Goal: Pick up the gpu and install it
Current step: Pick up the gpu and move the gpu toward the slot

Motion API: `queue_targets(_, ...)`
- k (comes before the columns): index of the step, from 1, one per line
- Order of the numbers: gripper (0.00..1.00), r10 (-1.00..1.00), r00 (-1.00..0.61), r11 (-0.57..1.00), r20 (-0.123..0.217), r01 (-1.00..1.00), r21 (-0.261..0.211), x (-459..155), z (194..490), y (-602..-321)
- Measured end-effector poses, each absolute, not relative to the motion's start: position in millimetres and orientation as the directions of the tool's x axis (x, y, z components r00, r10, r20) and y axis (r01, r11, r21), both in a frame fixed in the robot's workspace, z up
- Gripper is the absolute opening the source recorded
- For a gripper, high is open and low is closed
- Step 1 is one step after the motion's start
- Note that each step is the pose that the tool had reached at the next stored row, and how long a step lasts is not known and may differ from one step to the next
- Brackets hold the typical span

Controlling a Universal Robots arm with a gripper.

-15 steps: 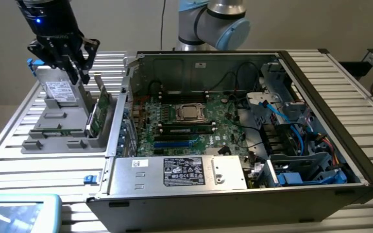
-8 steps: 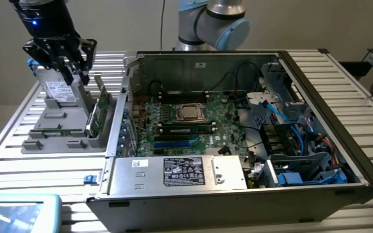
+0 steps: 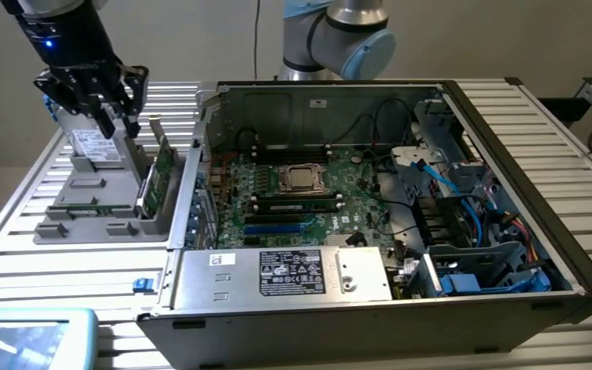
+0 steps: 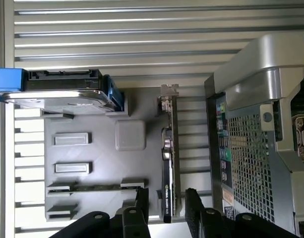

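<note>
The gpu stands on its edge in a slot of the grey holder, at the exterior view's left beside the computer case. From the wrist view it is a thin dark card with its silver bracket at one end. My gripper hangs above the holder, higher than the card and apart from it. It is open, and in the wrist view its black fingers stand either side of the card's line, with the gripper holding nothing.
A silver hard drive with a white label stands in the same holder, and a thin memory stick lies in a slot. The open computer case shows its motherboard, power supply and cables. A slatted table lies underneath.
</note>
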State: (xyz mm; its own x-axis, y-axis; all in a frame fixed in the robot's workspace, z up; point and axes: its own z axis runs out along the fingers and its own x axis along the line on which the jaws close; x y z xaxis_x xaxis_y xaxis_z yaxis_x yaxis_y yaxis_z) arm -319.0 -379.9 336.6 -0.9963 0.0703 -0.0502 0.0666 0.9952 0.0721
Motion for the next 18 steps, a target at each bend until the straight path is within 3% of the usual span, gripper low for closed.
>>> queue_targets(12, 0.44, 0.069, -0.996, 0.995, -0.051, 0.065, 0.077, -320, 315, -382)
queue_targets(18, 0.52, 0.069, -0.996, 0.995, -0.052, 0.065, 0.077, -320, 304, -383)
